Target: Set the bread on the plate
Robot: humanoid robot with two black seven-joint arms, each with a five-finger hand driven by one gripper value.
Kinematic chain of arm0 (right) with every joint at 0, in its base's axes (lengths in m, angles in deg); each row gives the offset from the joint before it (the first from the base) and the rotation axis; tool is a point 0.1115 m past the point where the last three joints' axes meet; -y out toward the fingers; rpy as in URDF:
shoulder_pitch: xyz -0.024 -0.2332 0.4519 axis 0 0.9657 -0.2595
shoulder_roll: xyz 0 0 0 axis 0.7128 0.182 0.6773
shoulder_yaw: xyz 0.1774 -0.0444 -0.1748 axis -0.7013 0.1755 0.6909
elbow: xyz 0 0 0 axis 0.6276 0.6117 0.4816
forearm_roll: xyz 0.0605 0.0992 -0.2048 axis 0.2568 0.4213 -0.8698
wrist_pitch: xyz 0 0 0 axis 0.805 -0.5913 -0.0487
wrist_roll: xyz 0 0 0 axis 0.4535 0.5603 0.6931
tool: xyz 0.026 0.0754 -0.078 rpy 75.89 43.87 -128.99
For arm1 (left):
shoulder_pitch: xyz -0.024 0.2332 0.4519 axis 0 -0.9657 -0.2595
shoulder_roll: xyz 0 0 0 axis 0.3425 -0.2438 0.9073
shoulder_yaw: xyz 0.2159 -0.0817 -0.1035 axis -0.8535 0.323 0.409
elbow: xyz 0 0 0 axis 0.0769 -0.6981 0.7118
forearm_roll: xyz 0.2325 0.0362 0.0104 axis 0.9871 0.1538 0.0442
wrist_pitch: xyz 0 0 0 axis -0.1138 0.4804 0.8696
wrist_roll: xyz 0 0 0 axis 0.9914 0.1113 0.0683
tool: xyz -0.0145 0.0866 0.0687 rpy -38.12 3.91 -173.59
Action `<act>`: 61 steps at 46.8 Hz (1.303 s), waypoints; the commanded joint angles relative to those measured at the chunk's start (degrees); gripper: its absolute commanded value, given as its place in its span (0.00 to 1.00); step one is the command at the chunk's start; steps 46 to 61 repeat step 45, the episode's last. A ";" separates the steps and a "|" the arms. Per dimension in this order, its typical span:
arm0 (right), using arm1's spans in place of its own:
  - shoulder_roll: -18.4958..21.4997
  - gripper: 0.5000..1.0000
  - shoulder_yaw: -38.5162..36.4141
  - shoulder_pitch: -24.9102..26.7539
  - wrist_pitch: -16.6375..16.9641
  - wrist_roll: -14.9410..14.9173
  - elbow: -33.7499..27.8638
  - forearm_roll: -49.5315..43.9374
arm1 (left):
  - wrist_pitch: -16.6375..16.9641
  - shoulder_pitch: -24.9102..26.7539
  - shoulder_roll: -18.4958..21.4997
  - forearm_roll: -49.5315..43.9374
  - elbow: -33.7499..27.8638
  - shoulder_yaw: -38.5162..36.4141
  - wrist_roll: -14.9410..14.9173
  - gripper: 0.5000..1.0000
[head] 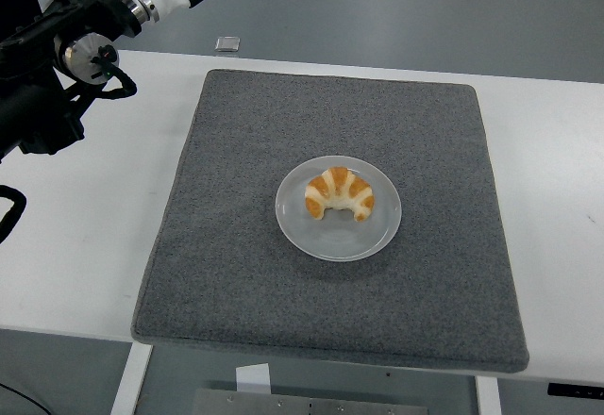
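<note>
I see the bread (340, 195) resting on the plate (311, 233), so placement looks done; the left robot hand's state I cannot tell.

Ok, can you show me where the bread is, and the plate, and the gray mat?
bread (339, 194), head view, middle of its curved striped top
plate (326, 242), head view, bare front part of the rim
gray mat (236, 132), head view, bare left part
</note>
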 commanded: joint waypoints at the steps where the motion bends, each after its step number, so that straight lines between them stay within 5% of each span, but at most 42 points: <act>1: 0.00 0.90 0.00 0.02 0.00 0.01 0.08 0.00 | 0.47 -0.90 -0.27 -0.35 0.02 -0.04 -1.87 0.99; 21: 0.00 0.90 0.00 0.02 0.00 0.01 0.08 0.00 | 0.29 -8.37 -0.45 -0.26 -0.34 6.11 -1.26 0.99; 33: 0.00 0.90 0.00 0.02 0.00 0.01 0.08 0.00 | 0.21 -10.13 -0.79 -0.17 -0.34 7.08 4.10 0.99; 61: 0.00 0.90 0.09 0.02 0.00 0.01 0.17 0.00 | 0.38 -10.22 -1.24 0.00 -0.16 7.08 4.10 0.99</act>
